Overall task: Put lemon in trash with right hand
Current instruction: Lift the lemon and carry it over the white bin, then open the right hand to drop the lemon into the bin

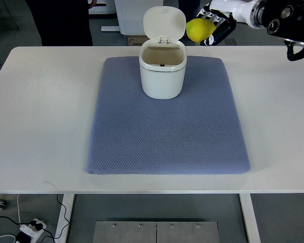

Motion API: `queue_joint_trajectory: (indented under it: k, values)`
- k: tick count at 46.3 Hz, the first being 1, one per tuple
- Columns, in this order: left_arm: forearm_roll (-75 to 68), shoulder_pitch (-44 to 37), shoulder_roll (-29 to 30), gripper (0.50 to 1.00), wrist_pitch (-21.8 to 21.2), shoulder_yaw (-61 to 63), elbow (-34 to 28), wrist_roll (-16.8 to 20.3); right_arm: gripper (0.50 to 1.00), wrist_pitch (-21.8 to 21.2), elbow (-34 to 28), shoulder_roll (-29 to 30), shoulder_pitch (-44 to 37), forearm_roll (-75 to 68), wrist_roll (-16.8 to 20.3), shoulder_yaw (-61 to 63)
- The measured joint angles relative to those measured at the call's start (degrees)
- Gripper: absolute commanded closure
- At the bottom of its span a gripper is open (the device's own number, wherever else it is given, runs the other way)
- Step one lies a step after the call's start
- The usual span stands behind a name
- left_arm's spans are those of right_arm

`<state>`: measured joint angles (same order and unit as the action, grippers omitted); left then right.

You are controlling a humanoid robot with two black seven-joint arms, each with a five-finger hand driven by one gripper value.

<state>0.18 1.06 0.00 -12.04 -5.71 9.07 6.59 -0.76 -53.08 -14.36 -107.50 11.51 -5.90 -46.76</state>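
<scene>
I see the lemon (pixel 199 29), bright yellow and smooth, with a rounded end toward the left. It sits in my right hand (pixel 216 26), whose dark fingers (pixel 222 31) are curled around its right side, holding it up in the air past the table's far edge. The lemon is just right of the trash bin's raised lid (pixel 164 23) and a little beyond the bin's open mouth. The white trash bin (pixel 162 71) stands on the far-middle part of the blue mat (pixel 167 131). The white table (pixel 45 111) lies bare on both sides of the mat.
</scene>
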Motion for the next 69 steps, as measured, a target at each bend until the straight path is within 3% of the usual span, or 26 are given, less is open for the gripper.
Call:
queue_joint_trajectory:
  k: [39,69]
  values:
    - [0.0,-0.01,0.0,0.5,0.0,0.0,0.0,0.0,1.0,-0.38,4.94,6.12,5.29,-4.55,0.19,7.31]
    - [0.0,-0.01,0.0,0.5,0.0,0.0,-0.02,0.0,1.0,-0.39,13.24,13.19,10.28,-5.96,0.88,8.45]
